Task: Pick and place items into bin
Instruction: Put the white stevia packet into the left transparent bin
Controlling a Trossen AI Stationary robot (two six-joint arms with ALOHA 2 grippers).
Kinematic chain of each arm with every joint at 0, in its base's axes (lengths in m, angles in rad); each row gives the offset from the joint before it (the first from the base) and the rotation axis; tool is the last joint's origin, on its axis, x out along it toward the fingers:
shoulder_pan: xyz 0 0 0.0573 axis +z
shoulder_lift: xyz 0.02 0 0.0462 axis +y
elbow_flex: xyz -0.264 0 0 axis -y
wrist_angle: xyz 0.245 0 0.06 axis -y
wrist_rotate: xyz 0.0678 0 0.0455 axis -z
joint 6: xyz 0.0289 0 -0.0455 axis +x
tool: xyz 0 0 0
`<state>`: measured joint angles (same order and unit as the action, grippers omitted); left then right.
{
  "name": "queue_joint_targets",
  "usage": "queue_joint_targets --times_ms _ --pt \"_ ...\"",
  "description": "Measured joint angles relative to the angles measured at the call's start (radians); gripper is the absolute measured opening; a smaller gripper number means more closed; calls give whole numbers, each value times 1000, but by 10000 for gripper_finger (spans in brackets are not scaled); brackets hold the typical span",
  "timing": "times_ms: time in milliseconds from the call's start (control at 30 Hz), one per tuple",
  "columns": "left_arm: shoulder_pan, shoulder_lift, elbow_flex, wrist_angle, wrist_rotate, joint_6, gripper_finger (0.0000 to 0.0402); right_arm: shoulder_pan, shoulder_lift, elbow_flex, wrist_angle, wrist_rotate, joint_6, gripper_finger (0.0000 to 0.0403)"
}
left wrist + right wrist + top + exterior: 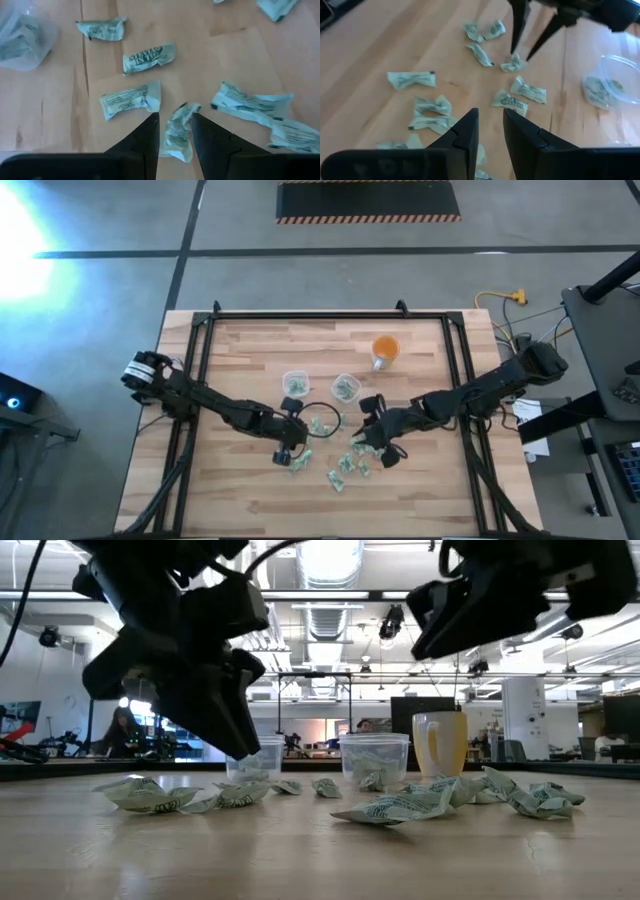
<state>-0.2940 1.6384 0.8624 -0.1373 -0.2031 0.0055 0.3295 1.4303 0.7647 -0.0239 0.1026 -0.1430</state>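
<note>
A light, crumpled wrapper [177,131] is straddled by the open left pincer [173,131]; its middle should be pinched gently. The right pincer [490,131] is narrow, holding nothing.

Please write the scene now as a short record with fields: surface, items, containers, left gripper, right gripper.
surface: wooden table
items: small green-and-white wrappers scattered near the table's middle
containers: two clear cups with wrappers inside; orange cup farther back
left gripper: left gripper low over the table, fingers apart on either side of one wrapper
right gripper: right gripper above the wrappers, fingers apart, nothing between them
</note>
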Motion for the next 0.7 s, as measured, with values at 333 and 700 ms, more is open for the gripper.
queue_joint_targets --times_ms 333,700 --pt "0 57 3 6 0 -5 97 40 -37 1 -6 2 17 73" --pt "0 57 -1 -1 -1 -29 97 40 -37 1 -8 4 35 68"
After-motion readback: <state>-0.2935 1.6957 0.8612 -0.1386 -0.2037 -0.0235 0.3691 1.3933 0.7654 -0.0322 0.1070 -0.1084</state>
